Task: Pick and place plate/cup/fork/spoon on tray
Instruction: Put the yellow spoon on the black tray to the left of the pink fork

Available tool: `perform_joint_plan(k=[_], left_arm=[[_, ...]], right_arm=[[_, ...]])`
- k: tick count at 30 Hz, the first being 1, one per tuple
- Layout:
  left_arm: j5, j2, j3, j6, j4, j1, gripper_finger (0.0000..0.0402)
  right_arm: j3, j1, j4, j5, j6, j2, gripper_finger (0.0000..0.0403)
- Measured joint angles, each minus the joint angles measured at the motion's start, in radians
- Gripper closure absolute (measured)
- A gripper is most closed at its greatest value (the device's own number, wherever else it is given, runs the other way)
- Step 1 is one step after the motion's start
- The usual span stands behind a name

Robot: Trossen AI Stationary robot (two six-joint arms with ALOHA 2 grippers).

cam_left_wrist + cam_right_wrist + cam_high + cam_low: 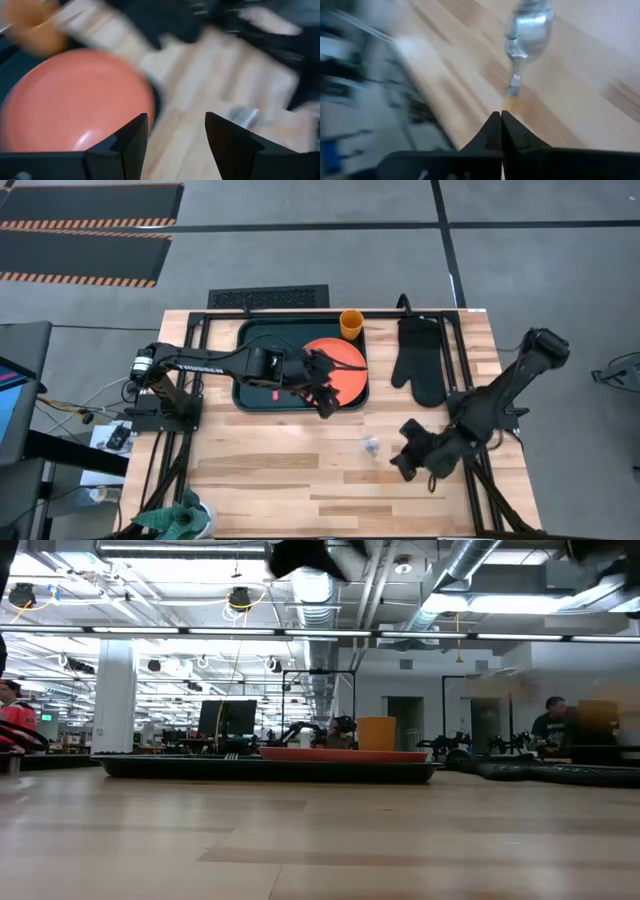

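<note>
While the high view blurs it, the right claw (500, 131) shows clenched on the spoon (527, 30).

The tray (250, 392) is set at the far middle of the table (270, 470). The plate (345, 365) is laid in the tray's right half, and the fork (273, 394) in its left half. The cup (351, 324) is stood at the tray's far right corner. An oven mitt (420, 360) is laid just right of the tray. The spoon (371, 445) is found nearer, on the bare table, between tray and right gripper (404, 457).
</note>
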Motion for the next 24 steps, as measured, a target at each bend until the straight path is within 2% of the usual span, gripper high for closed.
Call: perform_joint_plan(k=[5,11,14,19,21,24], left_arm=[[0.164,0.000,0.000,0.195,0.187,0.000,0.0217],[0.210,0.000,0.000,0.199,0.178,0.024,0.0217],[0.255,0.000,0.000,0.231,0.105,0.018,0.0217],[0.259,0.023,-0.014,0.251,-0.039,-0.032,0.0217],[0.260,0.024,-0.059,0.230,-0.051,-0.051,0.0217],[0.255,0.023,-0.123,0.177,-0.045,-0.075,0.0217]], right_arm=[[0.001,0.000,0.096,0.132,-0.131,-0.146,0.0400],[0.001,-0.001,0.076,0.184,-0.173,-0.220,0.0401],[0.001,-0.007,0.027,0.178,-0.145,-0.190,0.0390],[0.001,-0.010,-0.064,0.146,-0.096,-0.091,0.0343],[0.001,-0.024,-0.064,0.100,-0.129,-0.036,0.0326],[0.000,-0.067,-0.017,-0.027,-0.167,0.052,0.0301]])
